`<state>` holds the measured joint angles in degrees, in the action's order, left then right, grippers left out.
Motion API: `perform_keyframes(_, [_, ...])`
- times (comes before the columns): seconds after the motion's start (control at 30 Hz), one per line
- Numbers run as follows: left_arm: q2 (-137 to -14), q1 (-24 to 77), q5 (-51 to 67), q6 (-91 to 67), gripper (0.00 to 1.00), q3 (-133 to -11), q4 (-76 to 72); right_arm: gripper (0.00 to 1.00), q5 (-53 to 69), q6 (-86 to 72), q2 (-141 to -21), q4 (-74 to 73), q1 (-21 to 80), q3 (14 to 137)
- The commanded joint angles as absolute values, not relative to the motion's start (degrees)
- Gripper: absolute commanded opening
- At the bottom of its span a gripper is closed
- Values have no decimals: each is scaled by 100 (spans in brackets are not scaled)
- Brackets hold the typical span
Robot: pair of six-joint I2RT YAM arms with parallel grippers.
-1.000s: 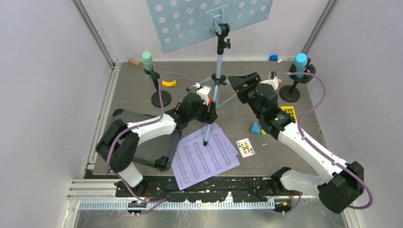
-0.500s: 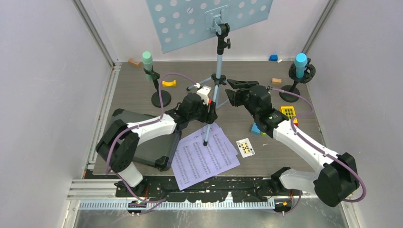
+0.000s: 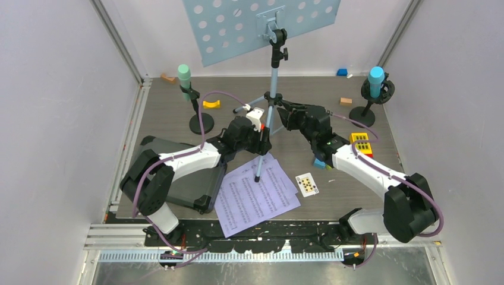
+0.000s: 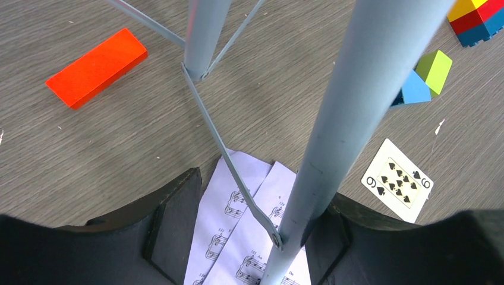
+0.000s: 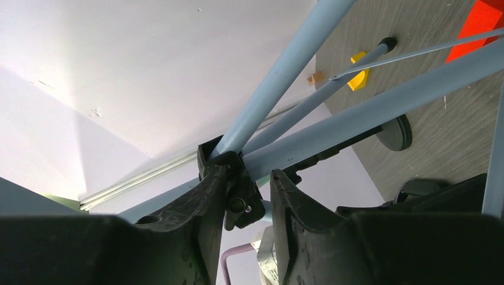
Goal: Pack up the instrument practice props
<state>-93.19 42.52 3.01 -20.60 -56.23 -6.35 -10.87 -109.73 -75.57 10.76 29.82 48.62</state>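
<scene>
The table (image 3: pixel 172 122) is grey wood-grain board, closed in by plain white walls (image 3: pixel 59 89) with metal rails up the corners. The pale blue music stand (image 3: pixel 261 24) stands mid-table on its tripod.

The left gripper (image 4: pixel 255 208) has its fingers apart around one tripod leg (image 4: pixel 339 136). The leg lies against the right-hand finger, with clear space to the other. Under and just past these fingers lie the music sheets (image 4: pixel 238 237). A playing card (image 4: pixel 397 180) is off to their right, an orange block (image 4: pixel 97 67) well ahead to the left.

The right gripper (image 5: pixel 243 190) has its fingers close on either side of the black hub (image 5: pixel 238 199) where the legs meet, a sliver of gap on one side. Far out to either side stand the green microphone (image 3: pixel 184 76) and the blue microphone (image 3: pixel 375 77).
</scene>
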Motion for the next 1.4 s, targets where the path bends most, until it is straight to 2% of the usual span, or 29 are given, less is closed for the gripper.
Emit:
perform_keyframes(0.0, [-9233, 4270, 229, -2041, 62, -5786, -624, 36, -1054, -11176, -7622, 1543, 2971, 4848])
perform_keyframes(0.07, [-9245, 4271, 229, -2039, 61, -5779, -625, 34, -1056, -11148, -7609, 1585, 2971, 4848])
perform_keyframes(0.13, [-9261, 4271, 229, -2039, 61, -5786, -624, 28, -1063, -11141, -7585, 1590, 2971, 4837])
perform_keyframes(0.2, [-9279, 4271, 245, -2048, 61, -5799, -624, 18, -1089, -11087, -7554, 1598, 2966, 4827])
perform_keyframes(0.23, [-9281, 4271, 254, -2048, 61, -5806, -624, 9, -1098, -10987, -7536, 1599, 2963, 4830])
perform_keyframes(0.33, [-9281, 4271, 257, -2052, 61, -5802, -624, 1, -1130, -10680, -7462, 1418, 2954, 4896])
perform_keyframes(0.47, [-9264, 4273, 233, -2024, 61, -5792, -625, 0, -1341, -9467, -7417, 1192, 2953, 5121])
perform_keyframes(0.57, [-9253, 4271, 229, -2021, 61, -5795, -625, 0, -1430, -7527, -7530, 1090, 2953, 5486])
perform_keyframes(0.67, [-9246, 4278, 229, -2051, 61, -5818, -624, 0, -1302, -5308, -7637, 1761, 2983, 5488])
perform_keyframes(0.83, [-9208, 4297, 224, -2037, 61, -5882, -528, 0, -367, -2899, -7725, 3518, 2988, 4865])
perform_keyframes(0.97, [-9177, 4307, 195, -1975, 61, -5906, -479, 0, 953, -1056, -7799, 3950, 2995, 4669])
perform_keyframes(1.13, [-9191, 4307, 188, -1938, 61, -5954, -387, 0, 2001, 1559, -7708, 3221, 3080, 4855])
perform_keyframes(1.23, [-9176, 4307, 193, -1951, 61, -5941, -387, 0, 2004, 3877, -7533, 2012, 3295, 4972])
perform_keyframes(1.37, [-9161, 4309, 180, -1951, 61, -5937, -387, 0, 1607, 5450, -7379, 1211, 3434, 5081])
